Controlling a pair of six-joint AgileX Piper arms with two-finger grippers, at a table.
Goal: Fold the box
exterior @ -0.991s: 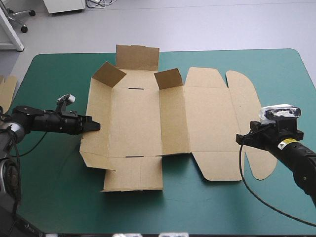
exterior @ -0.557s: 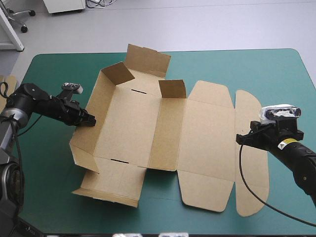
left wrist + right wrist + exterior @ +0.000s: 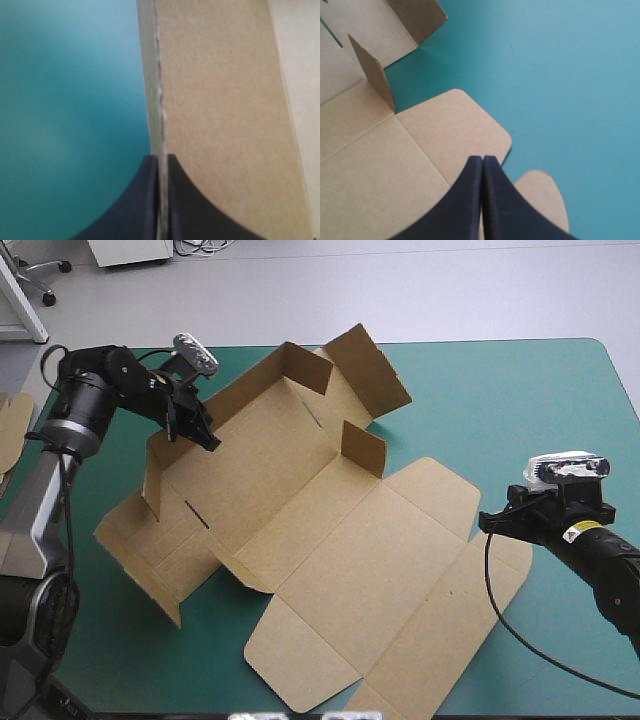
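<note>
Teal-green worktop (image 3: 540, 390) carries the brown box (image 3: 340, 540), a cut sheet lying slantwise with its long axis running from the far-left corner toward the near-right one.

At the far-left end my left hand (image 3: 207, 437) is clamped on the raised side wall (image 3: 245, 390). In the left wrist view the black fingers (image 3: 185, 210) pinch the board's edge between them, with the cover on one side and brown board on the other. My right hand (image 3: 485, 523) hangs near the right edge, fingers pressed together on nothing. It sits above the outer rim of the flat lid (image 3: 400, 540), just by its rounded tuck flap (image 3: 540, 195). A short inner flap (image 3: 372, 75) stands upright at the fold between lid and base, ahead of that hand.

The coming move, as I judge it, turns on this split. The wall end belongs to my left hand. The lid end lies under my right, which is the nearer of the two to anything on that half.

Bare cover is widest toward the far-right corner and along the right edge. The sheet's near corner reaches almost to the near edge, so I see little room to slide it that way. Spare board (image 3: 12, 425) shows at the left edge, apart from the box.
</note>
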